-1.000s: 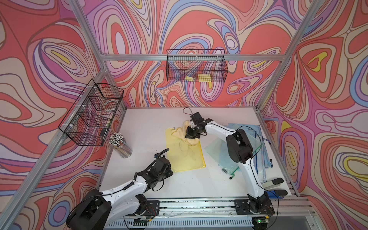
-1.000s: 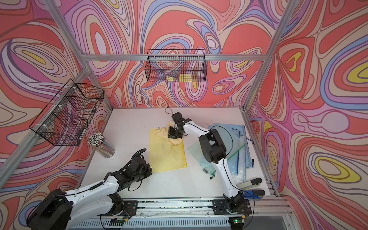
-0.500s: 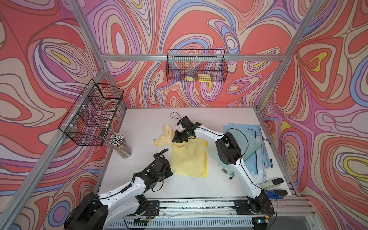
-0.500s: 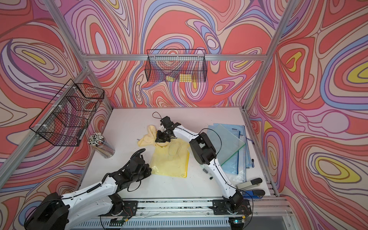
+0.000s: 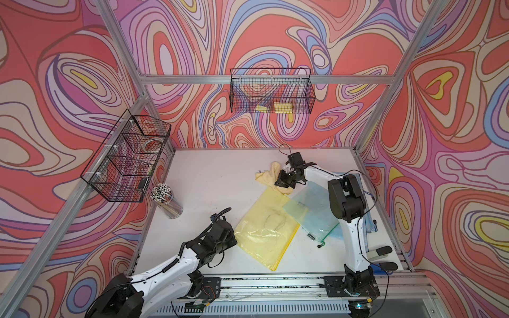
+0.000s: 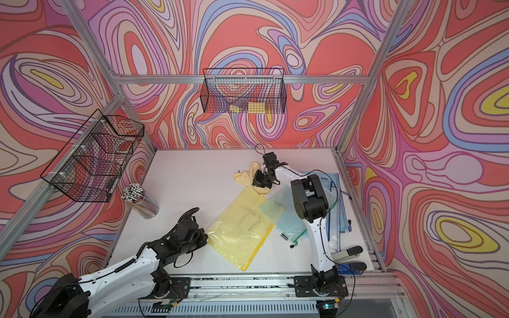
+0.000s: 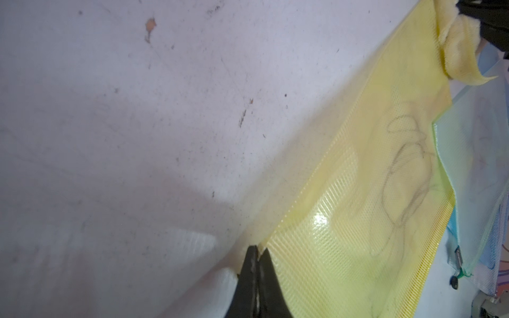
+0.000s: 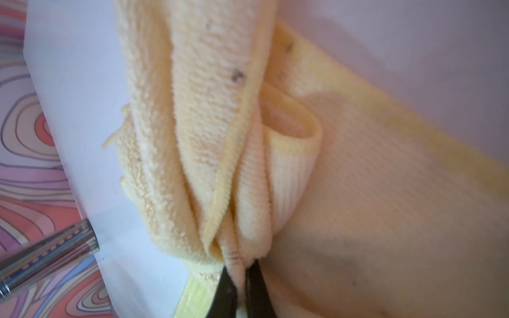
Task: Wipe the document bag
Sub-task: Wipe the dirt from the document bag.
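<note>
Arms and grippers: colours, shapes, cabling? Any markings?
Matching pair: left arm and right arm have white link shells, black joint housings and black bases. Thin black cables loop outside each. The left gripper and right gripper have slim black tapered fingers. No markings legible.

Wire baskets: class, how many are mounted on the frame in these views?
2. The back basket hangs on the rear rail; the side basket hangs on the left rail, above the jar of sticks. None seems hidden.

White links, black joints, black cables on left arm [image 5: 165,271], right arm [image 5: 354,242]; left end effector [image 7: 257,249] tapered, black.
</note>
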Motion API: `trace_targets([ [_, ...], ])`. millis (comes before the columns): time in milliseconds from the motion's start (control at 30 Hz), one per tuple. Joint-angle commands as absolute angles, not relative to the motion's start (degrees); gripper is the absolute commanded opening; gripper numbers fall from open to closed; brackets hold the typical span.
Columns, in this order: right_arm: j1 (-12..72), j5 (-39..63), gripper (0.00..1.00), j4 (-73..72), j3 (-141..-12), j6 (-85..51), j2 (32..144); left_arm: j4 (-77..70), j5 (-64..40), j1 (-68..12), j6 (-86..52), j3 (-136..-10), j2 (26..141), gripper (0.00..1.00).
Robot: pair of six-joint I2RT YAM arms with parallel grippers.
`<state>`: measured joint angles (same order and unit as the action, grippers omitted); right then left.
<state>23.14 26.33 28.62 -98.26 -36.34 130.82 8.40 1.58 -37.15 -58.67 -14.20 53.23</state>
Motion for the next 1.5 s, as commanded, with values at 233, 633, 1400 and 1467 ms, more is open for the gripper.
trace_targets([
  [233,40.7,28.1,0.00,27.6,-93.8,-39.0,126.8,14.5,3.4,-35.3,-56.6,-16.1,55.5,0.00],
  [633,39.9,28.1,0.00,31.6,-97.3,-35.3,121.6,27.1,6.5,-29.6,-53.0,-20.4,55.8,0.00],
  [1400,34.0,29.5,0.00,24.2,-82.6,-37.4,128.2,31.8,5.7,-25.6,-52.4,-21.5,54.1,0.00],
  [1467,30.7,28.9,0.00,25.2,-82.4,-35.8,128.6,32.3,5.7,-25.4,-52.4,-21.3,53.5,0.00],
])
